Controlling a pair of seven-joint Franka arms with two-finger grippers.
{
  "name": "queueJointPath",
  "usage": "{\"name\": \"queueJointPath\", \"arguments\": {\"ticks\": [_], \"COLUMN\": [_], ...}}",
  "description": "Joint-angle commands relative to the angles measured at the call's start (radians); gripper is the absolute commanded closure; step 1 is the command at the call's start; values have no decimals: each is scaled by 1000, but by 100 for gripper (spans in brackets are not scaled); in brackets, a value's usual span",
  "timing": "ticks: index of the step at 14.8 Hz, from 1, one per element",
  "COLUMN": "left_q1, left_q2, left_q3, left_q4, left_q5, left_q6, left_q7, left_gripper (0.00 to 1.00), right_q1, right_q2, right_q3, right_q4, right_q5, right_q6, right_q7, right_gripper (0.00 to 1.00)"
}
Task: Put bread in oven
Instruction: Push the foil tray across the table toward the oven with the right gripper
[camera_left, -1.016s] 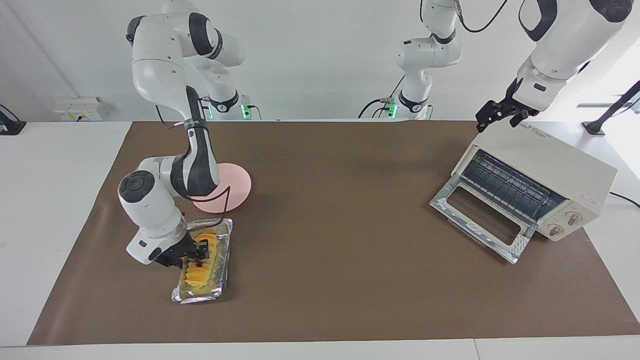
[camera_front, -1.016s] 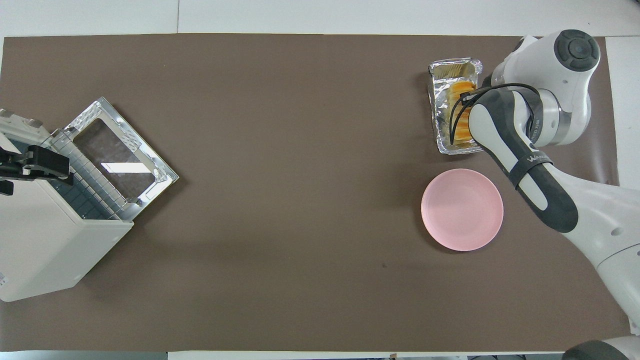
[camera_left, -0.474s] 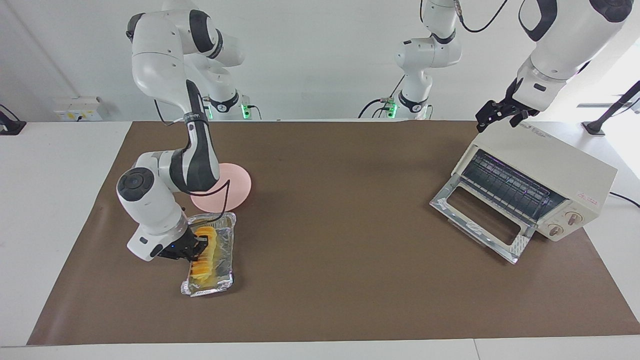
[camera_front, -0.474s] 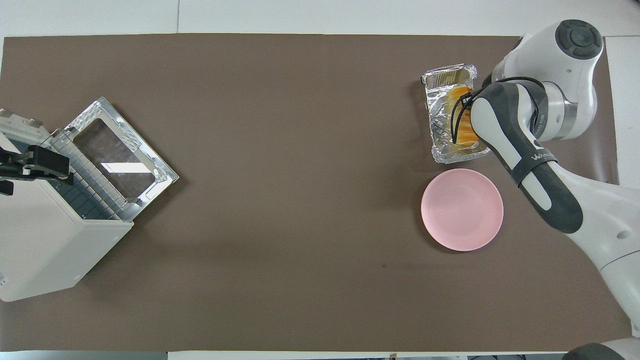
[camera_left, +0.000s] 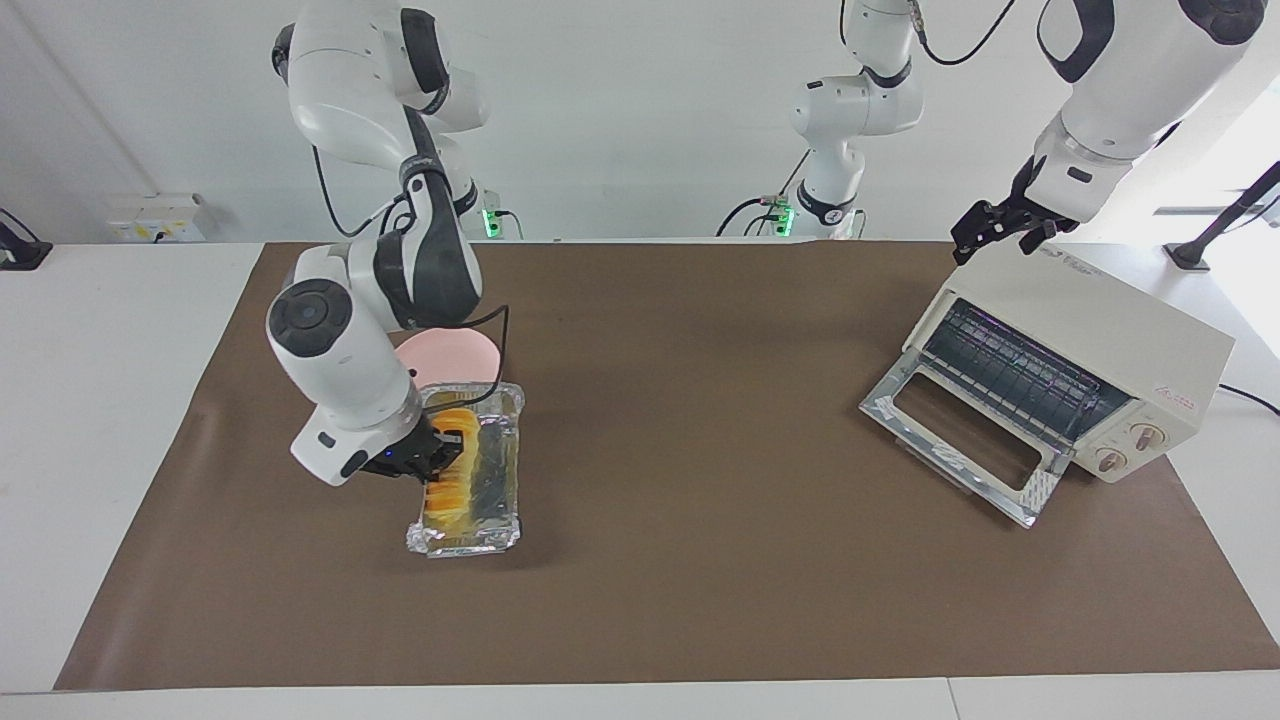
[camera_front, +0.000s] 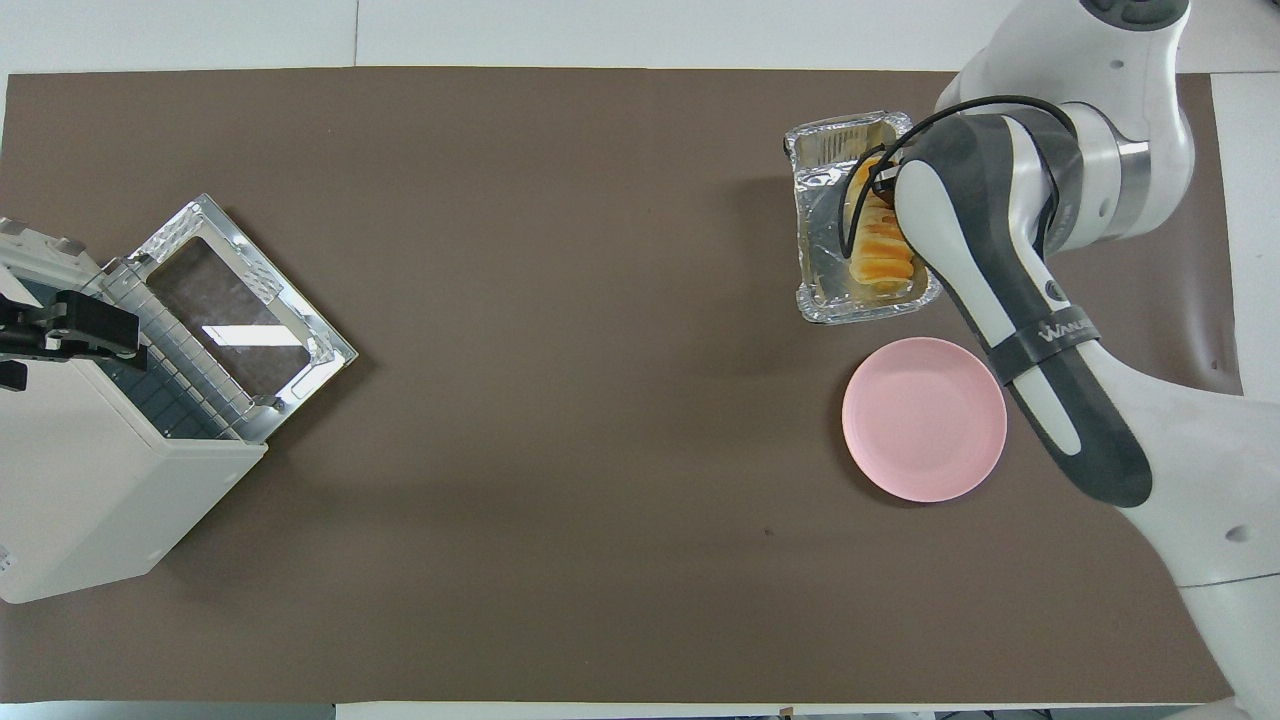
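- Over the surface (camera_left: 700, 560), beside the plate (camera_front: 924, 418), the right gripper (camera_left: 440, 462) has its jaws clamped on the tray (camera_left: 470, 535) wall; the bread (camera_front: 878, 245) lies inside.
- Over the oven (camera_left: 1085, 370), whose door lies open, the left gripper (camera_left: 985, 228) waits; its jaws are open.

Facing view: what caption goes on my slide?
Right gripper lifts foil tray of bread; left gripper waits over open oven.
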Motion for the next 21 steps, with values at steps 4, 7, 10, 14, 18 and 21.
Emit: {"name": "queueJointPath", "arguments": {"ticks": [4, 7, 10, 14, 18, 21], "left_q1": [2, 2, 2, 2, 2, 2], "left_q2": [-28, -27, -28, -28, -28, -27], "left_q3": [5, 5, 5, 5, 5, 5], "left_q4": [-27, -27, -27, -27, -27, -27], "left_q5": [-12, -12, -12, -12, -12, -12], "left_q6": [-3, -3, -3, -3, -3, -3], "left_q7": [9, 9, 9, 9, 9, 9], "left_gripper": [0, 0, 0, 0, 0, 0], "right_q1": [241, 342, 413, 441, 466, 466], "right_q2": [-5, -4, -4, -24, -47, -48], "right_q3": [-1, -2, -2, -2, -2, -4], "right_q4": [39, -20, -145, -318, -389, -380], "right_q5": [82, 138, 133, 127, 123, 124], "right_q6": [69, 201, 342, 514, 574, 555], "right_q7": [364, 393, 423, 421, 413, 424], "right_gripper": [100, 100, 100, 100, 79, 0]}}
